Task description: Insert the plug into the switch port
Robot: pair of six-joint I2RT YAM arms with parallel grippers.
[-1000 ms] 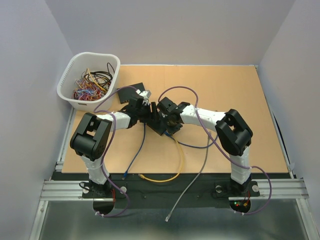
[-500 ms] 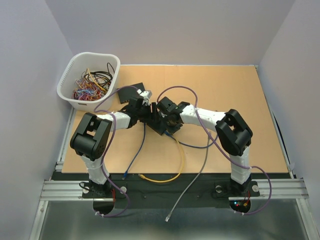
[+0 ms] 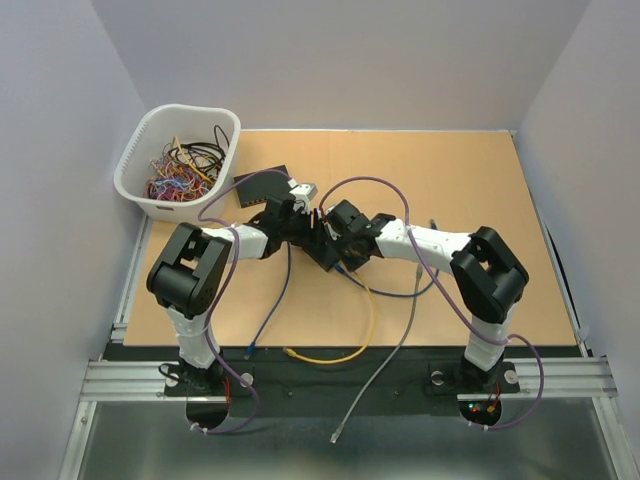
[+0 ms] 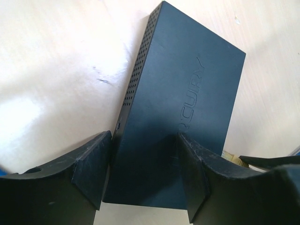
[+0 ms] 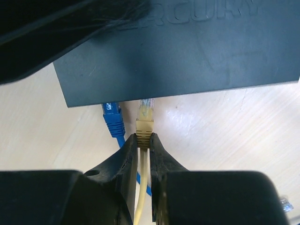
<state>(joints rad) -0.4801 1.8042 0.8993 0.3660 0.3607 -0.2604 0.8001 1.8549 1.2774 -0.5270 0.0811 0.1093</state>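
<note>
The black switch point(image 4: 183, 93) lies flat on the table, its near end between my left gripper's point(image 4: 144, 140) fingers point(image 4: 91, 168), which are closing on it. In the top view the switch point(image 3: 322, 245) sits mid-table between both grippers. My right gripper point(image 5: 144, 139) is shut on the yellow plug point(image 5: 145, 123) just behind its head. The plug's clear tip touches the switch's port edge point(image 5: 187, 61), next to a blue plug point(image 5: 112, 119) sitting in the neighbouring port. In the top view the right gripper point(image 3: 343, 252) is just right of the switch, and the left gripper point(image 3: 300, 224) is over it.
A white basket point(image 3: 140, 150) of tangled cables stands at the back left. A second black box point(image 3: 262, 183) lies behind the left gripper. The yellow cable point(image 3: 366, 318), a blue cable point(image 3: 272, 305) and a grey cable point(image 3: 392, 345) trail toward the near edge.
Both grippers and the switch have shifted a little right. The right arm's elbow has swung to the right.
</note>
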